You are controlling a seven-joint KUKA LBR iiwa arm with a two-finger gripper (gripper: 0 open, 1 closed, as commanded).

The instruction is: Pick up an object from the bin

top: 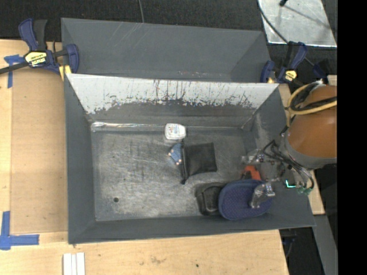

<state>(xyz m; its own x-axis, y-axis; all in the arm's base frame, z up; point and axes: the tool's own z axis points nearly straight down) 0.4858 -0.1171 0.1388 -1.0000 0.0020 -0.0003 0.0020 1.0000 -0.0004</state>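
The pincer (261,194) is over the right end of a dark blue oval pad (235,203) (long axis left-right) in the bin's (80,171) front-right corner, beside the front wall. Whether the pincer is apart or together I cannot tell. A black object lies to the left.

The arm (324,145) comes in from the right edge of the view, its wrist under a rounded orange cover (312,128). Yellow and black cables (309,98) loop over the top of that cover. Below and to the left of it, dark brackets and thin wires lead to the gripper (261,195), which hangs low and points down and leftward. A small red part (250,171) sits on its upper side. A green light (288,183) glows near the wrist.
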